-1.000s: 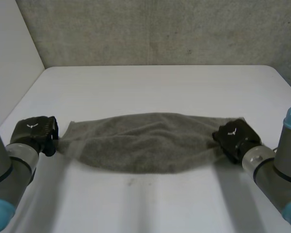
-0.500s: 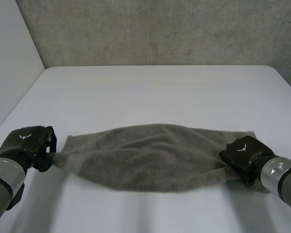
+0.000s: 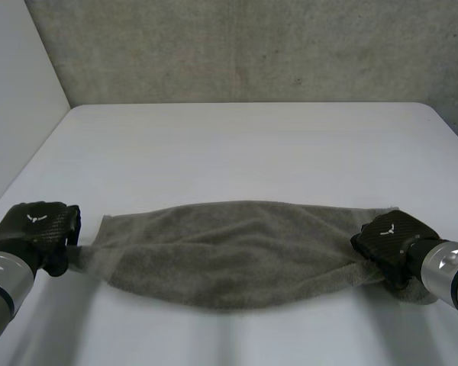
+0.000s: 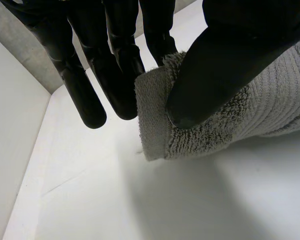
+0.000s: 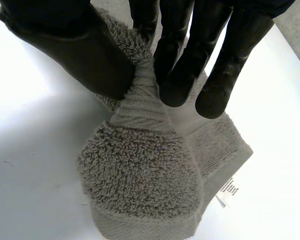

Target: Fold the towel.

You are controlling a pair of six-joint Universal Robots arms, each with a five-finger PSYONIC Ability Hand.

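Observation:
A grey terry towel (image 3: pixel 237 248) hangs stretched between my two hands above the white table (image 3: pixel 244 145), sagging in the middle. My left hand (image 3: pixel 37 232) pinches the towel's left end; in the left wrist view its thumb (image 4: pixel 225 65) presses the towel's corner (image 4: pixel 160 120) against the fingers. My right hand (image 3: pixel 389 242) grips the right end; in the right wrist view its thumb (image 5: pixel 85 55) and fingers (image 5: pixel 182 70) pinch a bunched fold of the towel (image 5: pixel 140 170), whose corner with a small white label (image 5: pixel 229 189) rests on the table.
The table's back edge meets a grey wall (image 3: pixel 252 46). A white side wall (image 3: pixel 15 99) stands at the left. The table's far half is bare.
Both hands have drawn the towel toward the table's front edge, staying pinched on its ends. The towel has come nearer and looks wider.

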